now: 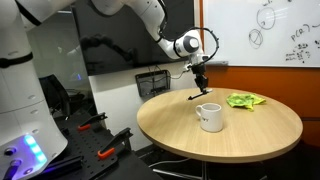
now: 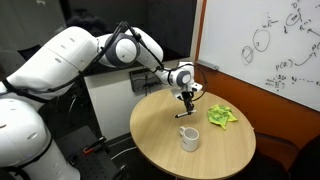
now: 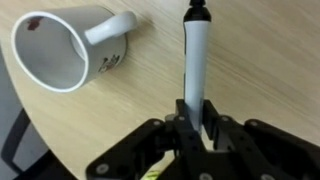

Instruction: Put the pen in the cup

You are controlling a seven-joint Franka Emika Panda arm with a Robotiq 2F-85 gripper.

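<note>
Pen (image 3: 196, 60): white barrel, dark cap at the far end. It is pinched near one end between the two fingers of the gripper (image 3: 196, 122), and the jaws are clenched on the barrel from both sides. Gripping at the end leaves most of the barrel free beyond the fingers, which suits dropping it cap-first into an opening.

In an exterior view the pen (image 1: 196, 92) sticks out roughly level from the gripper, well above the round wooden table (image 1: 260, 130). It is clear of the tabletop and does not touch it.

Cup (image 3: 62, 48): white mug, upright on the table with its mouth up and apparently empty. In the wrist view it sits off to one side of the pen, apart from it, with the handle turned toward the barrel. In both exterior views it stands nearer the camera-side edge of the table than the gripper does.

Green cloth (image 1: 245, 100) lies crumpled beside the work area, clear of both pen and cup.

Judgement: the grasp is done and the transfer is not yet made. The next move calls for lifting above the rim, shifting sideways over the mouth, then letting go. Risk: the barrel catches the rim and tips the mug.
</note>
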